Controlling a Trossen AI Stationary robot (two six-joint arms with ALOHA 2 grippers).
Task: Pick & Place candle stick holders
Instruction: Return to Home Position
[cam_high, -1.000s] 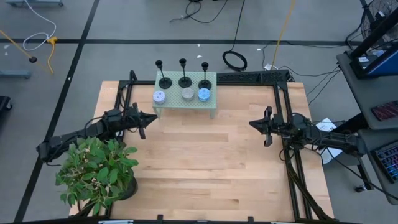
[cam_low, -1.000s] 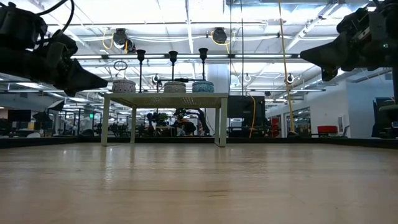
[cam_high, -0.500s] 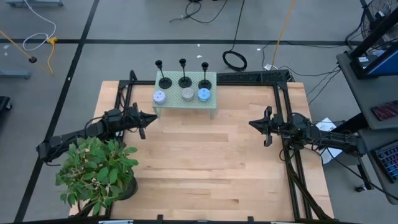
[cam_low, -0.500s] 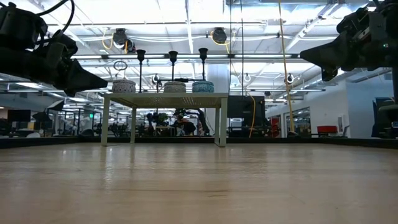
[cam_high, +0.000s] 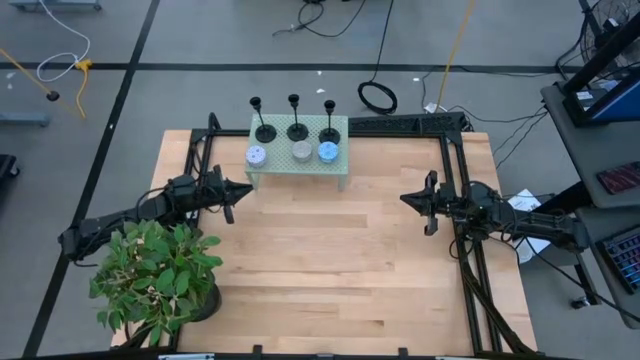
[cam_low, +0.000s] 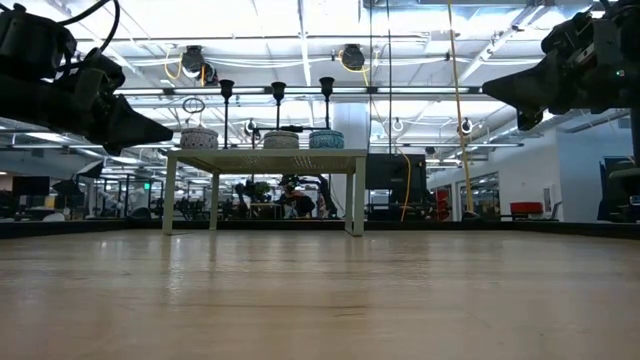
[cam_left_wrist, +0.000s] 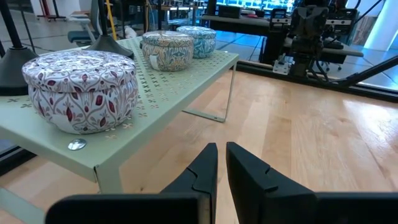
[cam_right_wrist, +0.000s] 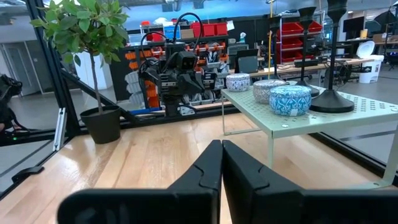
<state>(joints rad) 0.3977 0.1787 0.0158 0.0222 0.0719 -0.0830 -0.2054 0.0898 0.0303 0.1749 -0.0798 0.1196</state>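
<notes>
Three black candle stick holders (cam_high: 296, 128) stand in a row by their round bases along the far side of a small pale green perforated stand (cam_high: 340, 165) at the table's far middle; they also show in the low view (cam_low: 277, 100). My left gripper (cam_high: 247, 190) hangs above the table just left of the stand, shut and empty, its shut fingers showing in the left wrist view (cam_left_wrist: 221, 163). My right gripper (cam_high: 404, 199) hangs at the table's right, shut and empty, pointing toward the left, also in its own view (cam_right_wrist: 221, 158).
Three round patterned tins (cam_high: 292, 153) stand on the stand in front of the holders. A potted green plant (cam_high: 155, 275) stands at the table's near left corner. A black frame (cam_high: 455, 160) runs along the table's sides. Bare wood (cam_high: 330, 250) lies between the arms.
</notes>
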